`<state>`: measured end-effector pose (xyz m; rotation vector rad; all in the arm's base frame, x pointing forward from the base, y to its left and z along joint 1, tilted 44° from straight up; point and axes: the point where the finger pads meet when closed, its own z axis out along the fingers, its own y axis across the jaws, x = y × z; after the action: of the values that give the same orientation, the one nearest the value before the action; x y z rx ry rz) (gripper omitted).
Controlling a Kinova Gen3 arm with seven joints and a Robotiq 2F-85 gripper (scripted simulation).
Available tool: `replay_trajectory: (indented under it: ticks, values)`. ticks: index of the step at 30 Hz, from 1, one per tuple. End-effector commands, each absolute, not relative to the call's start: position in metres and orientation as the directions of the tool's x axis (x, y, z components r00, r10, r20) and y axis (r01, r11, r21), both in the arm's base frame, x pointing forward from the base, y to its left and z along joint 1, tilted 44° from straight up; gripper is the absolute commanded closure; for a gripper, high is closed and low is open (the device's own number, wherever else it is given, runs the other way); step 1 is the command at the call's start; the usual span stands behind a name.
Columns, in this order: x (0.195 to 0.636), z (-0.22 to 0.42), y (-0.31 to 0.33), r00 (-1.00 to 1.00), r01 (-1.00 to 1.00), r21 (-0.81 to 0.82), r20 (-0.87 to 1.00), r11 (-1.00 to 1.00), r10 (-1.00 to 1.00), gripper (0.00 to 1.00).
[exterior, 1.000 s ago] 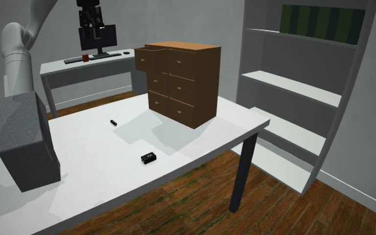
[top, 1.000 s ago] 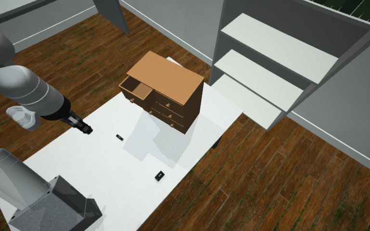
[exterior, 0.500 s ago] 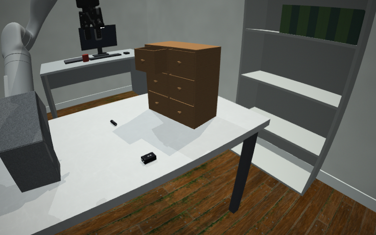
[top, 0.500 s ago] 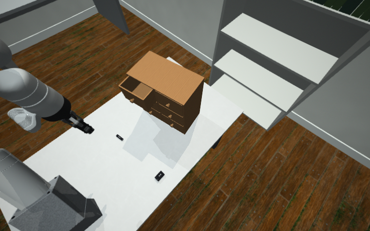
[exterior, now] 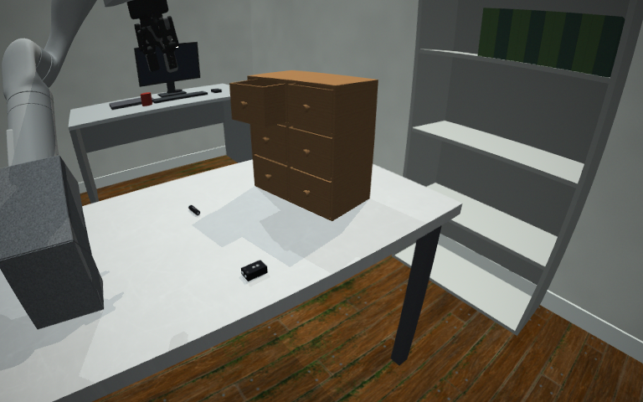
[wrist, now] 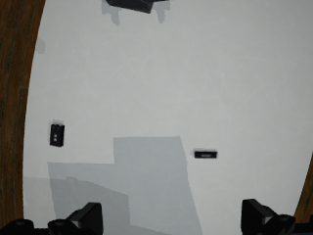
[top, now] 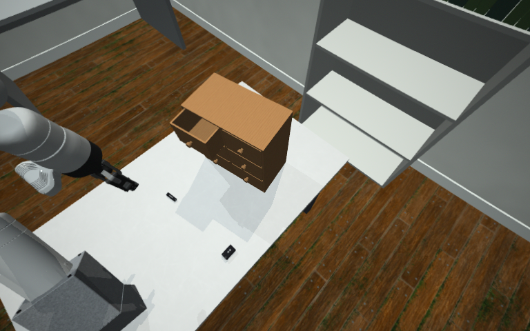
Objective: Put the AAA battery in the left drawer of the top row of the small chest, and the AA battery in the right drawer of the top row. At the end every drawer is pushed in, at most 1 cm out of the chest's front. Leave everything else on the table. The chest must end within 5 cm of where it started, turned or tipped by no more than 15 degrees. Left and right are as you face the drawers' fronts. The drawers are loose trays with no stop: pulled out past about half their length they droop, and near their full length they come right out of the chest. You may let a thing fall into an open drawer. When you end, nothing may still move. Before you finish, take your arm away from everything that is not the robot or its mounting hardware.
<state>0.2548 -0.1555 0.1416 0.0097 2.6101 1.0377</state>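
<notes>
Onlooker A: What does the tool show?
Onlooker B: The gripper (top: 132,186) (exterior: 162,64) (wrist: 171,218) hangs above the table (top: 116,234) (exterior: 141,260) (wrist: 147,88), fingers fully spread, nothing between them.

A: And the batteries?
B: One small black cylinder (top: 171,196) (exterior: 193,209) (wrist: 205,155), evidently a battery, lies on its side nearer the long edge facing the desk (top: 160,21) (exterior: 95,115). I cannot tell whether it is the AAA or the AA. A black block (top: 228,252) (exterior: 254,270) (wrist: 57,135) lies near the opposite long edge; from here I cannot identify a second battery.

A: The chest?
B: The chest (top: 238,105) (exterior: 355,141) stands at the table's far end, towards the corner by the shelf unit (top: 398,54) (exterior: 497,146). Its top-left drawer (top: 195,137) (exterior: 249,113) projects; the top-right drawer (top: 252,149) (exterior: 312,118) appears closed.

A: Likely faults?
B: Chiefly misidentification: a battery taken for the wrong size would go to the wrong side. An off-centre grasp could roll the cylinder away. Catching the open drawer's rim could pull it into a droop, or out altogether; a hard, skewed push could jam it or shift the chest.
</notes>
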Motion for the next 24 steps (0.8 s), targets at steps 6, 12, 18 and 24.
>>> replay_trajectory:
  ticks: [6, 12, 18, 24]
  values:
    - [0.258, 0.138, -0.152, -0.922, -0.107, 0.672, -0.342, 0.733, 0.179, 0.00]
    - [0.262, 0.136, -0.149, -0.902, -0.107, 0.672, -0.376, 0.733, 0.213, 0.00]
    - [0.266, 0.134, -0.147, -0.878, -0.107, 0.672, -0.409, 0.733, 0.247, 0.00]
    - [0.271, 0.131, -0.143, -0.845, -0.107, 0.672, -0.450, 0.733, 0.289, 0.00]
